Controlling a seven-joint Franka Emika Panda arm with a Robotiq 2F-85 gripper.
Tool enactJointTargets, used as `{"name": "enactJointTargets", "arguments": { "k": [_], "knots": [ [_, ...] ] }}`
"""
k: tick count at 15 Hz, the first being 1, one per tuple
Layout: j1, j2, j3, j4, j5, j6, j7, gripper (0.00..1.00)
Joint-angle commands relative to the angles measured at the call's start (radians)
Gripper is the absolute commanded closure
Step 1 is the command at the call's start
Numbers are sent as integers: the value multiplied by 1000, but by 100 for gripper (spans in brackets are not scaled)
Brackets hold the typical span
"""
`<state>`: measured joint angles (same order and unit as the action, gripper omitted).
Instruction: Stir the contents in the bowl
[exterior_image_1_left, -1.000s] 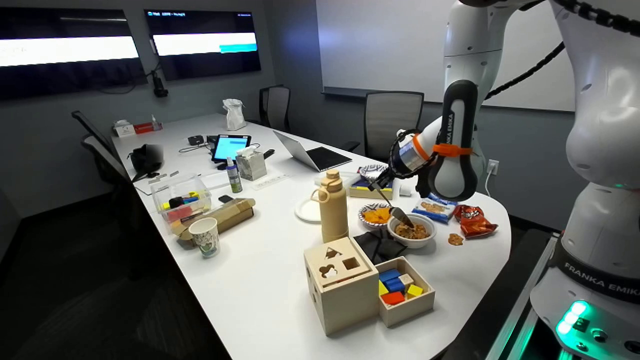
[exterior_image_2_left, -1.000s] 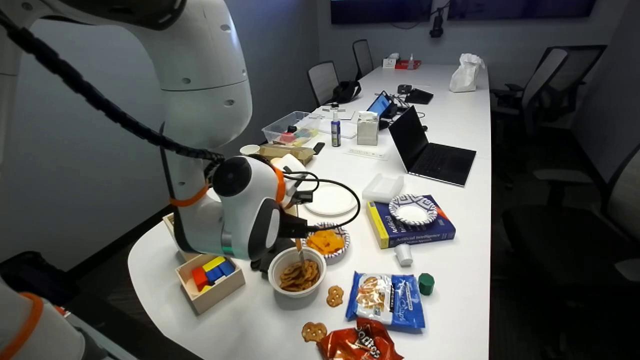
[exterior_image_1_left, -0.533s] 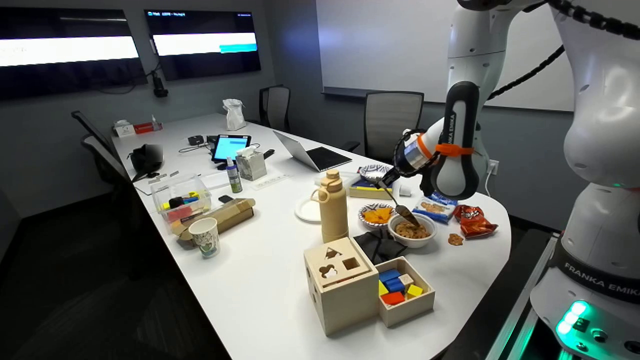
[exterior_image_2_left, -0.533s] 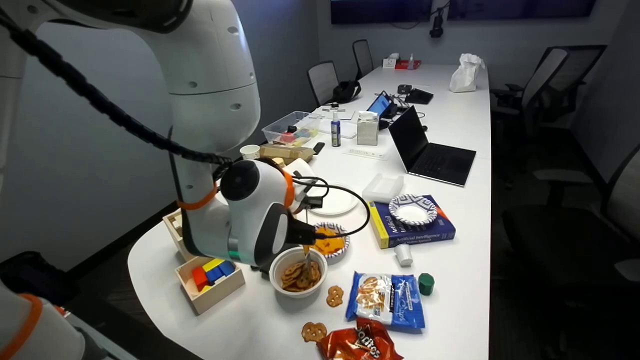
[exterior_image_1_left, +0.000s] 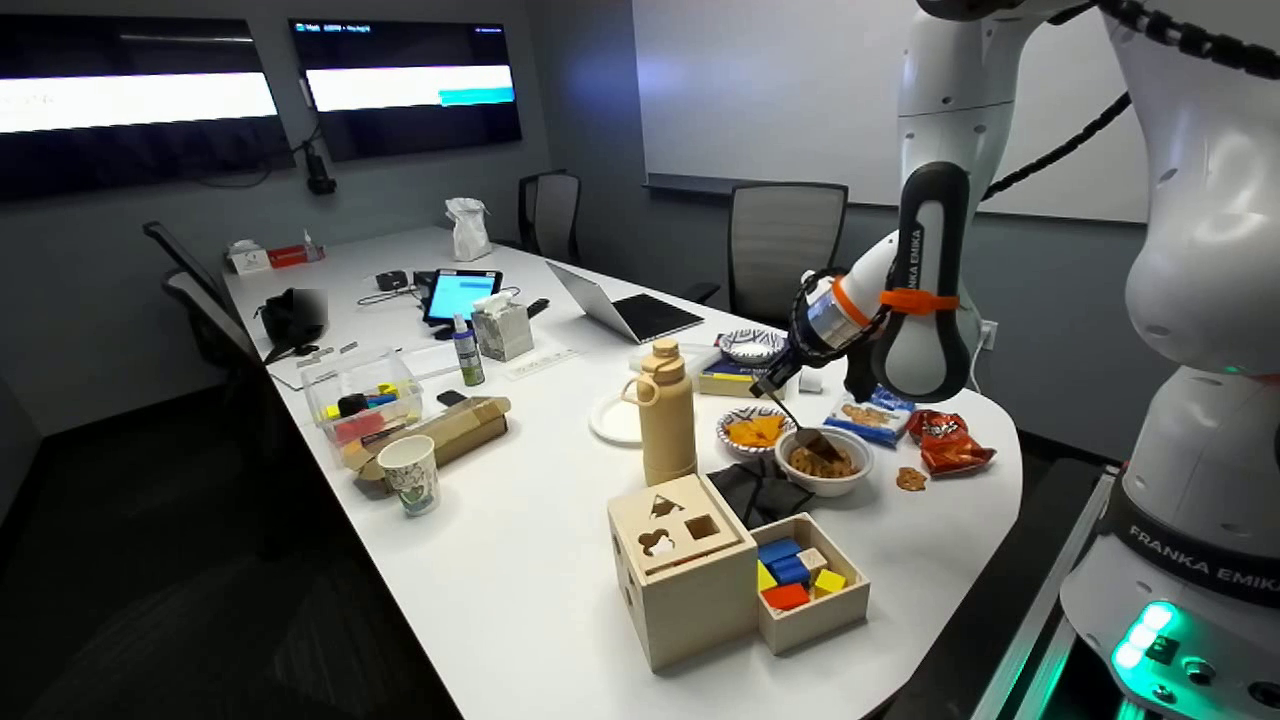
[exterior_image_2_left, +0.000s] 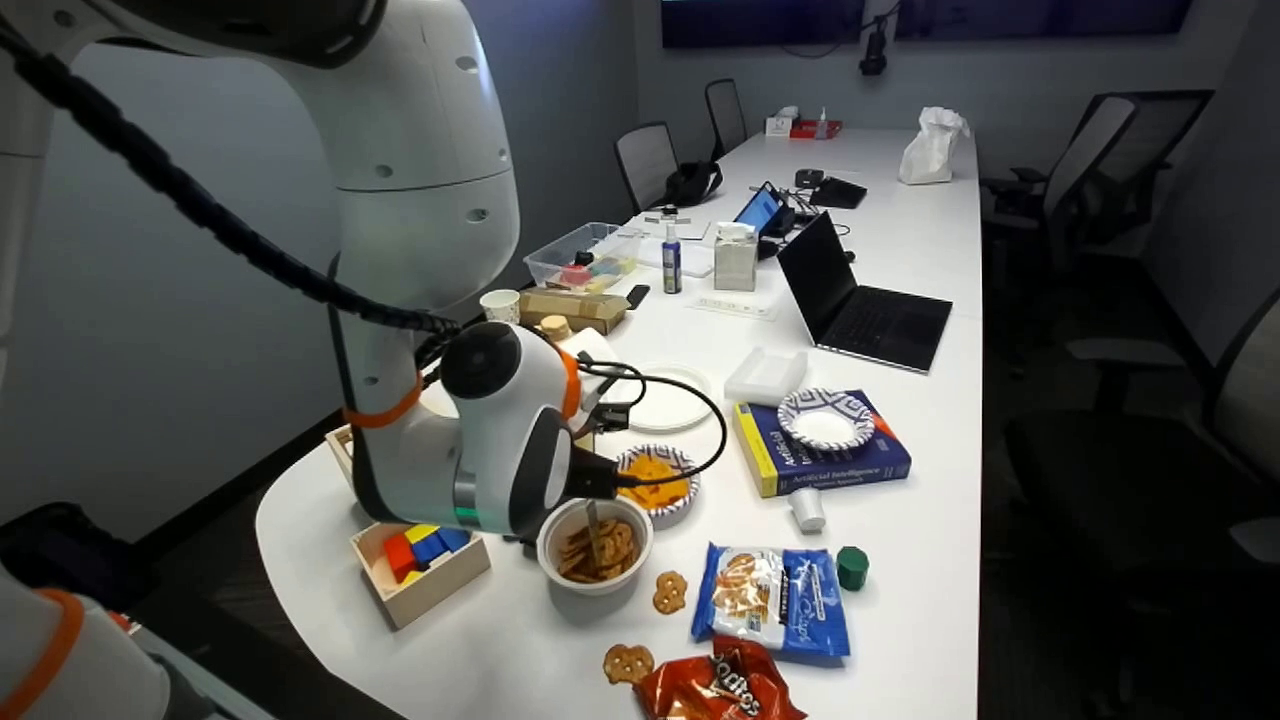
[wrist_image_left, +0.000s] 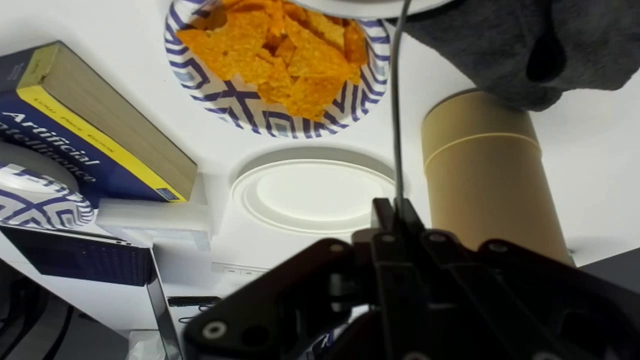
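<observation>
The white bowl (exterior_image_1_left: 850, 482) holds brown pretzel crisps (exterior_image_1_left: 838, 466). In an exterior view the bowl (exterior_image_2_left: 597, 583) and its crisps (exterior_image_2_left: 580, 562) also show. My gripper (exterior_image_1_left: 762, 386) is shut on the thin handle of a metal utensil (exterior_image_1_left: 820, 444) with a broad flat head. The utensil tilts down from the gripper, with its head in the bowl among the crisps; it also shows in an exterior view (exterior_image_2_left: 594, 530). In the wrist view the gripper (wrist_image_left: 396, 207) pinches the handle (wrist_image_left: 395, 100). Only the bowl's rim (wrist_image_left: 370, 7) shows there; the utensil's head is out of view.
A patterned bowl of orange chips (exterior_image_1_left: 754, 432) stands beside the white bowl. A tan bottle (exterior_image_1_left: 668, 420), a dark cloth (exterior_image_1_left: 755, 492), a wooden shape box (exterior_image_1_left: 690, 590) and a tray of blocks (exterior_image_1_left: 815, 620) are close. Snack bags (exterior_image_2_left: 770, 600) and a book (exterior_image_2_left: 830, 465) lie nearby.
The utensil's head swung across the crisps and partly back, staying in the bowl. The gripper and arm shifted slightly with it. The grip on the handle is unchanged.
</observation>
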<state>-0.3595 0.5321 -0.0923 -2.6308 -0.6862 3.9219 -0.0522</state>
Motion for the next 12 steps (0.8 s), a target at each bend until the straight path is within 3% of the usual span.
{"name": "enactJointTargets", "arguments": {
  "k": [1, 8, 12],
  "knots": [
    [-29, -13, 24, -5, -64, 6, 42, 99],
    [-11, -6, 23, 15, -12, 67, 47, 99],
    [16, -17, 7, 24, 119, 48, 34, 99]
  ]
}}
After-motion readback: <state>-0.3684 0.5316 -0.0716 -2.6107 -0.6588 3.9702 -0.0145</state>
